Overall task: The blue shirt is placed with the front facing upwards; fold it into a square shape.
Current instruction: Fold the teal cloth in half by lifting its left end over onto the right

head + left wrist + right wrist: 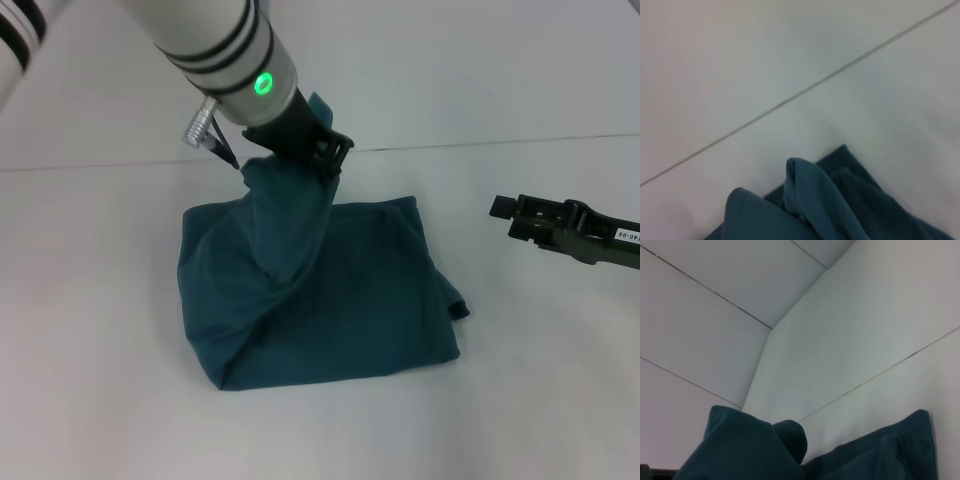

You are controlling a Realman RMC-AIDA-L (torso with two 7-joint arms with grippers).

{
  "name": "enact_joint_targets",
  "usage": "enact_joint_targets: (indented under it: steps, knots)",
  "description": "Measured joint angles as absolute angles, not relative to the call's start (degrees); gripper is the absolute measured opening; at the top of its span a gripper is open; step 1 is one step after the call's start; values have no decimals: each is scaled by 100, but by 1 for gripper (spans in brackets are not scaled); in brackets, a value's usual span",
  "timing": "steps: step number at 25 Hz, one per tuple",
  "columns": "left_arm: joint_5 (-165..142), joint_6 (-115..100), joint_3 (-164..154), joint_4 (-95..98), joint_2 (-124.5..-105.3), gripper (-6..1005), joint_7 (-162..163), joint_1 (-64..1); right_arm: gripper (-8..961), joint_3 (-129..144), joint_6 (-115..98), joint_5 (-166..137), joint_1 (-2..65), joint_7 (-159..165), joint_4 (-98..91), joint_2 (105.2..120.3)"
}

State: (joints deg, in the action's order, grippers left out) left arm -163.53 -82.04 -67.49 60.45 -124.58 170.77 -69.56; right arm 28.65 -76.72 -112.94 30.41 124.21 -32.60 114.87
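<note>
The blue shirt (340, 300) lies on the white table as a roughly square, bunched teal bundle, with no lettering showing. My left gripper (322, 152) is above the bundle's far edge, shut on a fold of the shirt. It holds that fold up, so the cloth hangs in a twisted drape down to the bundle. My right gripper (507, 216) is low over the table to the right of the shirt and apart from it. Teal cloth also shows in the left wrist view (840, 210) and in the right wrist view (740, 445).
A white table (100, 380) carries the shirt, with a thin seam line (480, 142) running across it behind the shirt. A white panelled wall (715, 330) stands beyond.
</note>
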Motion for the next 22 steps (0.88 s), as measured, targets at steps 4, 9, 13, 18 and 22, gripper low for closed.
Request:
enact_joint_targets:
  steps: [4, 9, 13, 18, 22]
  knots:
    - [-16363, -8274, -6715, 6088, -12442, 128, 17077, -7020, 704, 2863, -7672, -11294, 3041, 12422, -3261, 11487]
    - [-16365, -8136, -6963, 5914, -12440, 127, 17077, -7080, 704, 2864, -7665, -11290, 3050, 12423, -3261, 11497]
    - [-16365, -8114, -6858, 5979, -12438, 127, 17078, -7105, 703, 2868, -7656, -11290, 3078, 12425, -3260, 11505]
    - [-16366, -8253, -6665, 6149, -12405, 127, 17039, -7105, 703, 2874, -7643, -11291, 3059, 12423, -3260, 11505]
    - [-16365, -8184, -7216, 6175, -12398, 128, 16847, -7055, 703, 2874, -7615, -11293, 3032, 12420, -3260, 11505]
